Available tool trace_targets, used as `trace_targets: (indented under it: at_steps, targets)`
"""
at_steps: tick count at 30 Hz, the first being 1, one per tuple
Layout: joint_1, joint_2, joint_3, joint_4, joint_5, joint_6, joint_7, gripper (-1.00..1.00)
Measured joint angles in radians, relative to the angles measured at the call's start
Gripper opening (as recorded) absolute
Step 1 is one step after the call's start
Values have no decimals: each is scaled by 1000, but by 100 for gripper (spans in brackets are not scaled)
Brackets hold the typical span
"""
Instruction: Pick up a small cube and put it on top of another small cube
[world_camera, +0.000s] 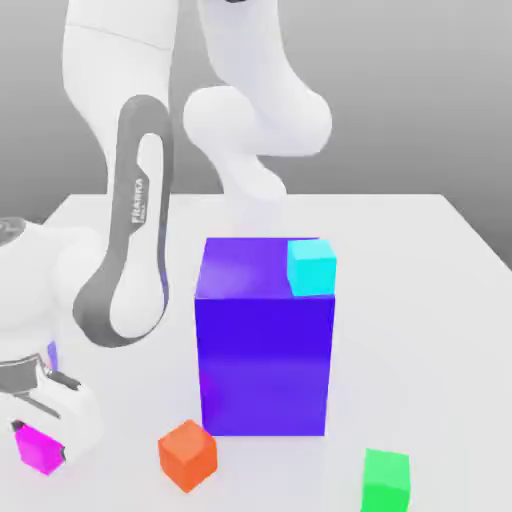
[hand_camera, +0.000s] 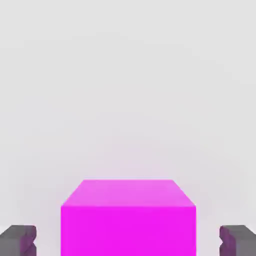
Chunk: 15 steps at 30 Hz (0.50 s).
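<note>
The small magenta-pink cube (world_camera: 38, 448) rests on the white table at the exterior view's lower left, and it looms large in the hand view (hand_camera: 128, 215). My gripper (world_camera: 42, 425) is lowered over it, with one grey fingertip (hand_camera: 19, 240) on each side of the cube. A gap shows between each fingertip and the cube's side faces, so the gripper (hand_camera: 128, 241) stands open around the cube without touching it. An orange small cube (world_camera: 187, 455) and a green small cube (world_camera: 386, 480) lie on the table to the exterior view's right of it.
A big blue-purple block (world_camera: 265, 340) stands mid-table with a cyan cube (world_camera: 312, 267) on its top near right corner. My white arm (world_camera: 130, 250) arches down at the exterior view's left. The table's front edge is close to the small cubes.
</note>
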Motion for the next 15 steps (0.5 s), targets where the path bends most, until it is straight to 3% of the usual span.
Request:
trace_targets:
  at_steps: [4,9,15]
  targets:
    - [-1,-1,0,0,-2,-1,1,-100]
    - [67,-144,-83,-24,-108,-120,71,-100]
    - [130,-187,-10,-11,-206,-166,-91,-100]
